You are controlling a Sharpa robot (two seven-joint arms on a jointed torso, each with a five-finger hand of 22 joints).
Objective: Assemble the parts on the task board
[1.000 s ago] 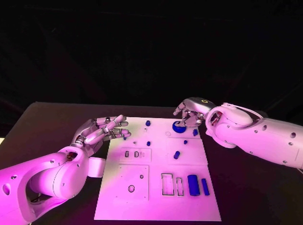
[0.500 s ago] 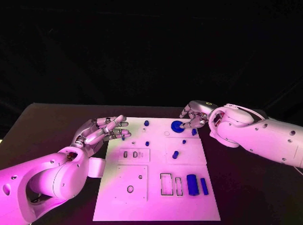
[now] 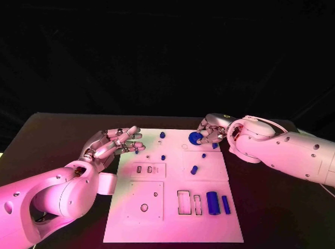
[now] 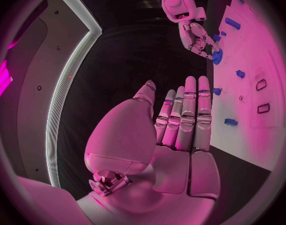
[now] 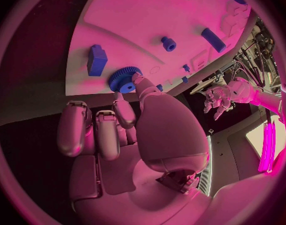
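Right robot hand (image 3: 210,133): we see it pinching the round blue toothed gear (image 3: 195,137) at its fingertips, over the far end of the white rectangular task board (image 3: 160,228).
Left robot hand (image 3: 111,144): released, fingers spread, holding nothing, beside the board's left edge.
Gear location: near the board's far right corner; we cannot tell whether it touches the board.
Risk: we judge the light fingertip pinch could let the gear tilt or slip, so it misses its seat.
Second risk: lowering could nudge the small blue block (image 5: 97,59) lying just beside.
Surface: black, carrying the board, with blue parts scattered along it.
Room: dark behind the surface.
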